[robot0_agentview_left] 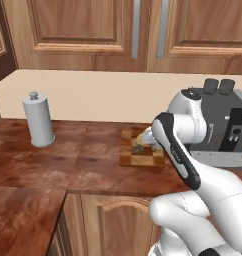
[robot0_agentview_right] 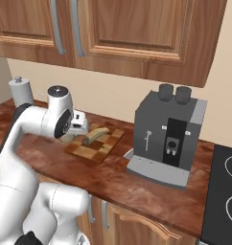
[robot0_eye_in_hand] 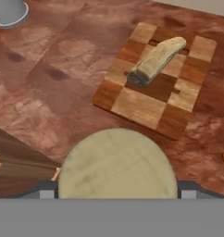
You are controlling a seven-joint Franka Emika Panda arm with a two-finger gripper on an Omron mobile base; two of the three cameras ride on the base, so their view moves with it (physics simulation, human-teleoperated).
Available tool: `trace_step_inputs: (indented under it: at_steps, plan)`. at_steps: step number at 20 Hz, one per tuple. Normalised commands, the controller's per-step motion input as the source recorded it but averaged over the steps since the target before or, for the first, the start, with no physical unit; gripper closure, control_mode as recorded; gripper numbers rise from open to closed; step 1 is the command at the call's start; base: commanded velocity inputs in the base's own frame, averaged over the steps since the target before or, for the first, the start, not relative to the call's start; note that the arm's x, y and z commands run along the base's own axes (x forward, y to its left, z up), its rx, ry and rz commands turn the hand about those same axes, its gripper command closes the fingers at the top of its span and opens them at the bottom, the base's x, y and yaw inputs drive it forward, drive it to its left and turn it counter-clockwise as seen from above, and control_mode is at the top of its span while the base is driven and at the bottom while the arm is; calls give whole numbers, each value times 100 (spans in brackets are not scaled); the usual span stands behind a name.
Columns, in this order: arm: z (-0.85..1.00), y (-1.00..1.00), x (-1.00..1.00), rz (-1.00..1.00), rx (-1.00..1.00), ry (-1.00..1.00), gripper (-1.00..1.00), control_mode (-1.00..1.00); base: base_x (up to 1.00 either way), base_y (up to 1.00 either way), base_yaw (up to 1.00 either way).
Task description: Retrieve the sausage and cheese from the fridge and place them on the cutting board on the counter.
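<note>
A round, dull yellow-tan cheese (robot0_eye_in_hand: 117, 162) sits between my fingertips (robot0_eye_in_hand: 47, 190), and the gripper (robot0_eye_in_hand: 117, 190) is shut on it above the dark reddish counter (robot0_eye_in_hand: 49, 92). The gripper hovers just short of the near-left edge of the patchwork cutting board (robot0_eye_in_hand: 146, 109). The sausage (robot0_eye_in_hand: 156, 60), a pale tan-olive link with a dark end, lies diagonally on that board. From the right base view, my white hand (robot0_agentview_right: 72, 131) hangs left of the cutting board (robot0_agentview_right: 101, 149), where the sausage (robot0_agentview_right: 95, 135) rests. The fridge is out of view.
A grey coffee machine (robot0_agentview_right: 168, 136) stands right of the board, and a black stovetop (robot0_agentview_right: 223, 186) lies beyond it. A pale cylindrical canister with a knob (robot0_agentview_left: 38, 120) stands at the counter's left. Wooden wall cabinets (robot0_agentview_left: 93, 30) hang above.
</note>
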Motion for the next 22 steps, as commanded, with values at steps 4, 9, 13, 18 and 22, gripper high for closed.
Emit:
trace_step_inputs:
  at_steps: [4,9,13,18,22]
  plan:
    - [-39,-4,50,7,-1,5,100,-100,0,0,0]
    - [-31,-10,65,6,-5,8,100,-100,0,0,0]
    - [-32,3,60,7,-5,7,100,-100,0,0,0]
    - [-22,4,64,7,-2,6,100,-100,0,0,0]
    - [-29,12,59,7,-3,2,100,-100,0,0,0]
